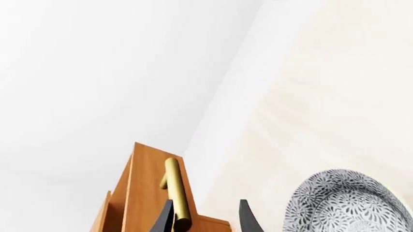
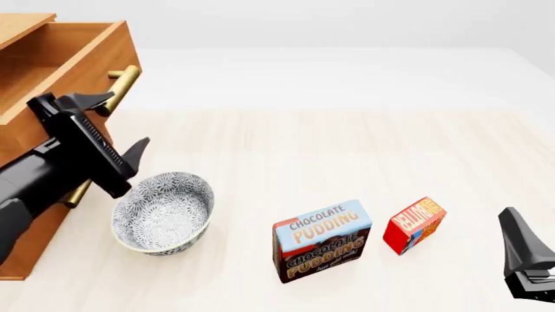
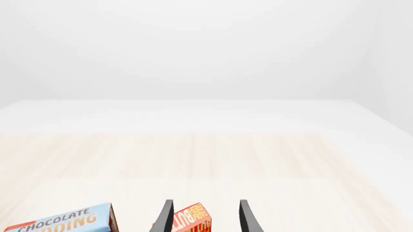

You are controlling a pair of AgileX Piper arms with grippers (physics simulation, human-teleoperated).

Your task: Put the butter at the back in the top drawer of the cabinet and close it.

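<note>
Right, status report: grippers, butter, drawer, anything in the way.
Left gripper open at the top drawer handle; drawer pulled out. Right gripper open, butter not between its fingers, still on the table. Bowl sits below the drawer front.

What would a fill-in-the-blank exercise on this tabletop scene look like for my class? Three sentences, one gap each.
1. The top drawer of the cabinet is ____.
2. The butter stands on the table to the ____ of the pudding box in the front view.
3. The patterned bowl holds ____.

Missing words: open; right; nothing
</note>
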